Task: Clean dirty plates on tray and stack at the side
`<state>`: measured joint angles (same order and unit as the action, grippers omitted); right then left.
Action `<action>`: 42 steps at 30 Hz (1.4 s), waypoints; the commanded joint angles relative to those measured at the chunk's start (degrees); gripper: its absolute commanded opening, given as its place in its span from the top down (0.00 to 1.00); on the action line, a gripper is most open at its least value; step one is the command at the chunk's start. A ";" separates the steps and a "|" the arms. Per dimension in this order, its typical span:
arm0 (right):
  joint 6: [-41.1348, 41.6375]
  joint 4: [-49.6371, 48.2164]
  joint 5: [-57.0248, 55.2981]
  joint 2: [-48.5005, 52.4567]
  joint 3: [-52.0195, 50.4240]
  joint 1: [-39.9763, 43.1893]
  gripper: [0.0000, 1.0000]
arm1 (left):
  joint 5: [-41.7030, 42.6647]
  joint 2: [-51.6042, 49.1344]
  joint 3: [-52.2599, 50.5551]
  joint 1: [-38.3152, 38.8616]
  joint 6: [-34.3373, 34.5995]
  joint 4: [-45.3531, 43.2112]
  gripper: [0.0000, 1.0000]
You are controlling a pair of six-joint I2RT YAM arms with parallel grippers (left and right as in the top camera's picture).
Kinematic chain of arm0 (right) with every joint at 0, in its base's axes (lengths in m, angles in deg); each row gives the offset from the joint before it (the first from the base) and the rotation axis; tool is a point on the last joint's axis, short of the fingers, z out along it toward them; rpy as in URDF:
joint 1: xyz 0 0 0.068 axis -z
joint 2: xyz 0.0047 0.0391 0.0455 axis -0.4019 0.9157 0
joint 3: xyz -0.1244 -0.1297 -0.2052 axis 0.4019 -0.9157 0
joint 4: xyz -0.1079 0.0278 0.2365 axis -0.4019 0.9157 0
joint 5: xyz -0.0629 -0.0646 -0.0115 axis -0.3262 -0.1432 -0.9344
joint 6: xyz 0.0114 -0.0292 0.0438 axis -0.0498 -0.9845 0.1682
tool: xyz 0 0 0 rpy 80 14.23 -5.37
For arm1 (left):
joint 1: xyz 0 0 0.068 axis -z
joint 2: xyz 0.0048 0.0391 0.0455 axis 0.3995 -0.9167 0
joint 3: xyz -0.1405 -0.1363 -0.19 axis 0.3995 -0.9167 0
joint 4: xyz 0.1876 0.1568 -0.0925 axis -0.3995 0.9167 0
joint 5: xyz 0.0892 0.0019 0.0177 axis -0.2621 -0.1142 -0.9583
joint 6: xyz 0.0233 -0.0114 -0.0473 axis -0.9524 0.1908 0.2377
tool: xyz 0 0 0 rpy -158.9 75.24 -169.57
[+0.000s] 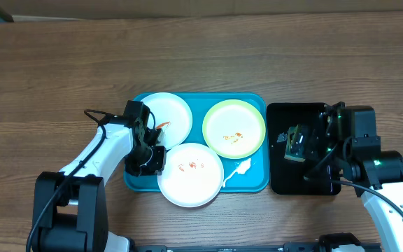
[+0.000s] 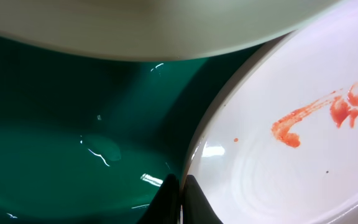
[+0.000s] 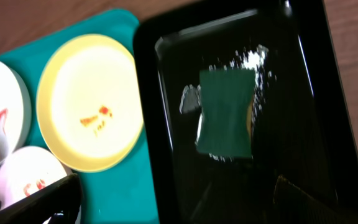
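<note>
My left gripper (image 1: 152,157) sits at the tray's 9 o'clock edge. In the left wrist view its jaws are all but pressed together, and the front plate's (image 2: 291,162) rim runs into the slit between them. I read that as a pinch on the rim, at the plate's 10 o'clock.

The back plate (image 1: 173,112) lies at the tray's 11 o'clock and the front plate at 7, hanging over the rim. The yellow plate (image 1: 234,126) is at 1 o'clock. All three carry red smears, and all lie on the tray (image 1: 256,183). None is stacked on the counter (image 1: 187,56) yet.

Just right of the tray is the black tray (image 1: 285,178), with the sponge (image 3: 225,118) lying in it. My right gripper (image 3: 178,186) hangs above it, jaws spread wide and holding nothing.

I judge this the opening step: plate steadied, sponge not yet fetched. Next I'd lower the right jaws over the sponge, close on it, then carry it toward 9 o'clock and scrub the front plate's smear.
</note>
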<state>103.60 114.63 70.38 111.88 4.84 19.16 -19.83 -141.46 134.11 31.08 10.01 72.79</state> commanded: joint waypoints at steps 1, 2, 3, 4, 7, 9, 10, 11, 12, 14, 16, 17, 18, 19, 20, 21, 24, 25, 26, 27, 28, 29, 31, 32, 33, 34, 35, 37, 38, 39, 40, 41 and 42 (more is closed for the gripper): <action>-0.57 -2.62 -1.05 -0.02 1.20 0.11 0.00 | -0.96 -0.46 -0.59 0.24 1.75 -0.90 0.96; -0.57 -3.54 -1.51 0.28 1.14 0.11 0.02 | -0.96 -0.46 -0.59 0.24 1.75 -0.92 0.96; -0.57 -4.46 -2.08 0.81 1.09 0.11 0.05 | -0.98 -0.46 -0.59 0.24 1.75 -1.01 0.96; -0.57 -5.11 -2.47 1.51 1.09 0.11 0.09 | -0.96 -0.46 -0.59 0.24 1.75 -1.03 0.96; -0.55 -6.45 -2.45 4.76 1.09 0.11 0.13 | -0.96 -0.46 -0.59 0.24 1.75 -1.05 0.96; -0.57 -6.93 -2.45 7.76 1.09 0.11 0.18 | -0.76 -0.46 -0.59 0.24 1.92 -1.05 0.96; -0.57 -7.15 -2.47 9.29 1.09 0.11 0.21 | -0.76 -0.46 -0.59 0.28 1.92 -1.05 0.96; -0.59 -7.50 -2.49 10.75 1.09 0.11 0.23 | -0.79 -0.46 -0.59 0.28 1.92 -1.05 0.96; -0.57 -8.02 -2.49 12.46 1.09 0.11 0.24 | -0.76 -0.46 -0.59 0.28 1.92 -1.05 0.96; -0.55 -9.40 -2.49 15.13 1.09 0.11 0.30 | -0.76 -0.46 -0.59 0.28 1.92 -1.05 0.96; -0.55 -10.73 -2.51 17.70 1.09 0.11 0.36 | -0.76 -0.46 -0.59 0.28 1.92 -1.05 0.96; -0.55 -11.19 -2.62 18.78 1.09 0.11 0.36 | -0.76 -0.46 -0.59 0.28 1.92 -1.05 0.96; -0.42 -11.41 -3.23 20.00 1.09 0.11 0.38 | -0.76 -0.46 -0.59 0.28 1.92 -1.03 0.96; 0.31 -11.41 -4.22 20.96 1.09 0.11 0.39 | -0.76 -0.46 -0.59 0.28 1.92 -1.03 0.96; 0.74 -11.30 -5.29 21.86 1.09 0.11 0.39 | -0.76 -0.46 -0.59 0.28 1.92 -1.03 0.96; 0.81 -11.21 -6.01 22.82 1.09 0.11 0.40 | -0.76 -0.46 -0.59 0.28 1.92 -1.03 0.96; 0.79 -11.10 -6.16 24.81 1.09 0.11 0.41 | -0.76 -0.46 -0.59 0.28 1.92 -1.05 0.96; 0.79 -11.10 -6.14 25.11 1.09 0.11 0.42 | -0.76 -0.46 -0.59 0.28 1.92 -1.05 0.96; 0.79 -11.10 -6.14 25.44 1.09 0.11 0.42 | -0.76 -0.46 -0.59 0.28 1.92 -1.05 0.96; 0.79 -11.10 -6.12 25.66 1.09 0.11 0.41 | -0.76 -0.46 -0.59 0.28 1.92 -1.05 0.96; 0.79 -11.10 -6.10 25.97 1.07 0.11 0.41 | -0.76 -0.46 -0.59 0.28 1.92 -1.05 0.96; 0.79 -11.10 -5.99 26.16 1.05 0.11 0.42 | -0.76 -0.46 -0.59 0.28 1.92 -1.05 0.96; 0.79 -10.88 -5.97 26.80 1.05 0.11 0.42 | -0.79 -0.46 -0.59 0.28 1.92 -1.07 0.96; 0.79 -10.86 -5.97 27.17 1.03 0.11 0.42 | -0.76 -0.46 -0.59 0.28 1.92 -1.07 0.96; 0.79 -10.88 -5.95 27.85 1.01 0.11 0.42 | -0.76 -0.46 -0.59 0.28 1.92 -1.07 0.96; 0.79 -10.88 -5.92 28.15 1.01 0.11 0.42 | -0.76 -0.46 -0.59 0.28 1.92 -1.05 0.96; 0.79 -10.91 -5.95 28.70 1.01 0.11 0.42 | -0.79 -0.46 -0.59 0.28 1.92 -1.05 0.96; 0.76 -10.93 -5.95 29.53 1.01 0.09 0.42 | -0.76 -0.46 -0.59 0.28 1.92 -1.05 0.96; 0.76 -10.97 -5.95 29.79 1.01 0.09 0.41 | -0.76 -0.46 -0.59 0.28 1.92 -1.05 0.96; 0.76 -11.10 -5.95 30.01 1.01 0.11 0.41 | -0.76 -0.46 -0.59 0.28 1.92 -1.05 0.96; 0.76 -11.28 -5.95 30.03 1.01 0.11 0.41 | -0.76 -0.46 -0.59 0.28 1.92 -1.05 0.96; 0.76 -11.54 -5.95 30.03 1.01 0.09 0.41 | -0.79 -0.46 -0.59 0.28 1.92 -1.05 0.96; 0.74 -11.80 -5.97 30.03 1.01 0.09 0.42 | -0.76 -0.46 -0.59 0.28 1.92 -1.05 0.96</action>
<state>103.88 103.55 65.24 141.85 4.84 19.16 -19.80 -141.46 134.11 31.08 10.49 72.18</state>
